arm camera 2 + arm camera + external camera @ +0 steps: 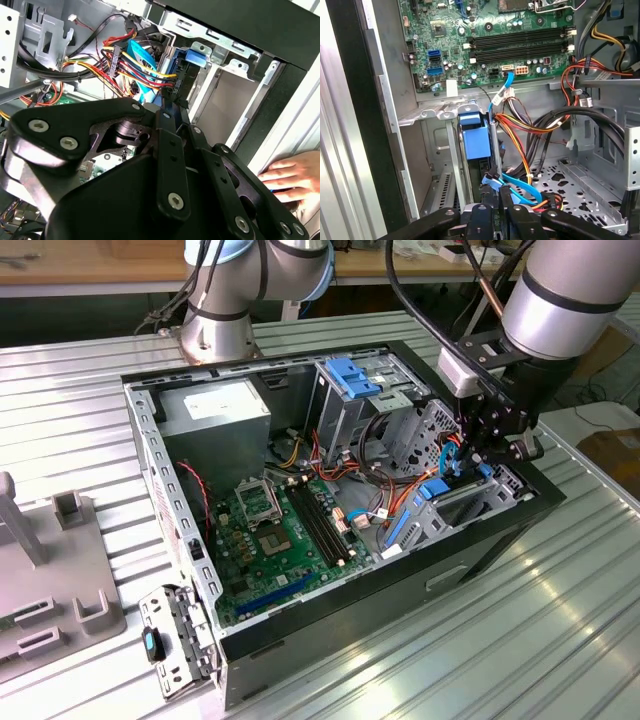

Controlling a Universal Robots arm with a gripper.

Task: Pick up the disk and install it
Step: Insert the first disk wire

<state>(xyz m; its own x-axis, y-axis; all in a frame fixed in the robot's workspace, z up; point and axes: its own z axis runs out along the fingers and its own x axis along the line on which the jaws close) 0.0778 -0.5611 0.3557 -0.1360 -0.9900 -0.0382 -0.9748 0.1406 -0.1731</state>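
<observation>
I see the gripper (492, 445) low over the drive bay at the exterior view's right of the open computer case (480, 550), its fingers clenched on a light-blue cable and its connector. I cannot read the power supply's white label (215, 405)

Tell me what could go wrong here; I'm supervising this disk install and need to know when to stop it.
The gripper works right beside loose red, yellow and orange wires and holds a blue cable; they might snag. A person's hand lies beyond the case, away from the arm, so a pinch seems unlikely unless it comes closer.
</observation>
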